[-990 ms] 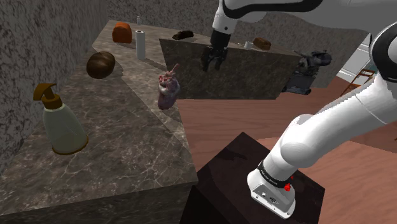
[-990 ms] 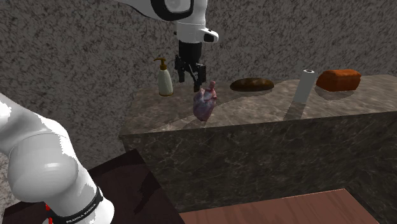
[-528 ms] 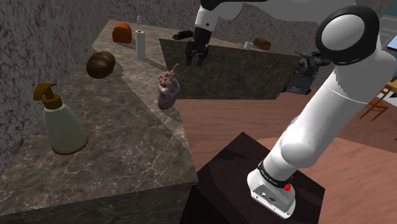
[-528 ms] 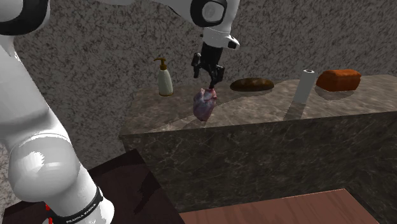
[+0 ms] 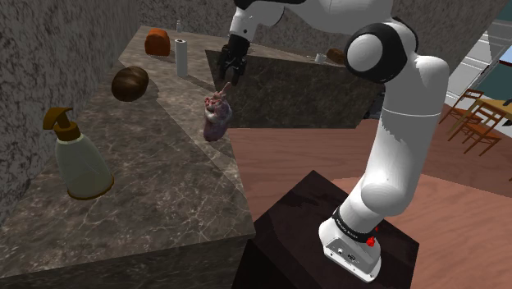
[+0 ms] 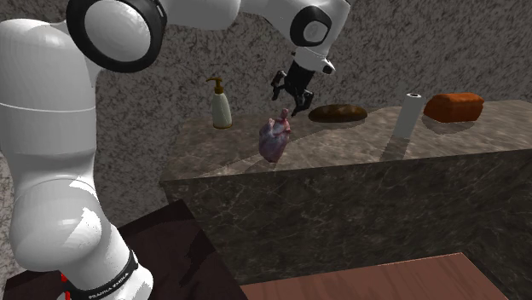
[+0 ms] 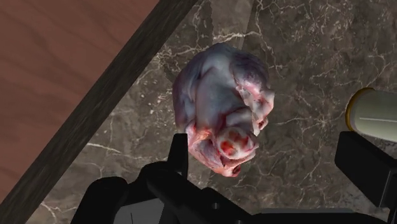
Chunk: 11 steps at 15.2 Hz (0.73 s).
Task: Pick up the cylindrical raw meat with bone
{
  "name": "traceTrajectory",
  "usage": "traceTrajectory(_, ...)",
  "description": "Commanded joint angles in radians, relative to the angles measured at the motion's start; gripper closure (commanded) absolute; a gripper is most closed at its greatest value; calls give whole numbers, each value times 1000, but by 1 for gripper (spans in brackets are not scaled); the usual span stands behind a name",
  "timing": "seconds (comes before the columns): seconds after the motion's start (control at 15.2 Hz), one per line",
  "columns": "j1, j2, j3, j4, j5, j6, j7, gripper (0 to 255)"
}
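Open fingers (image 7: 178, 154) are hovering above the raw meat (image 7: 219, 102), not touching it.
It is standing upright on the bench (image 7: 305, 51), bone end pointing toward them.

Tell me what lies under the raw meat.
The raw meat rests on the dark marbled counter, near its edge. The patch directly beneath it is covered, so nothing there can be checked.

Meat (image 5: 217, 115): on counter (image 5: 164, 172), at its edge, beneath my gripper (image 5: 229, 75); soap dispenser (image 5: 78, 156) on same counter, well apart.
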Motion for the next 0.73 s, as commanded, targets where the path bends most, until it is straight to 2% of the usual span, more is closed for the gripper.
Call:
traceTrajectory(0.0, -1, 11, 2, -6, 7, 13, -9, 0)
traceTrajectory(0.4, 4, 13, 3, -63, 8, 69, -30, 0)
traceTrajectory(0.46, 4, 13, 3, -64, 8, 70, -29, 255)
traceTrajectory(0.66, 4, 13, 3, -64, 8, 69, -29, 255)
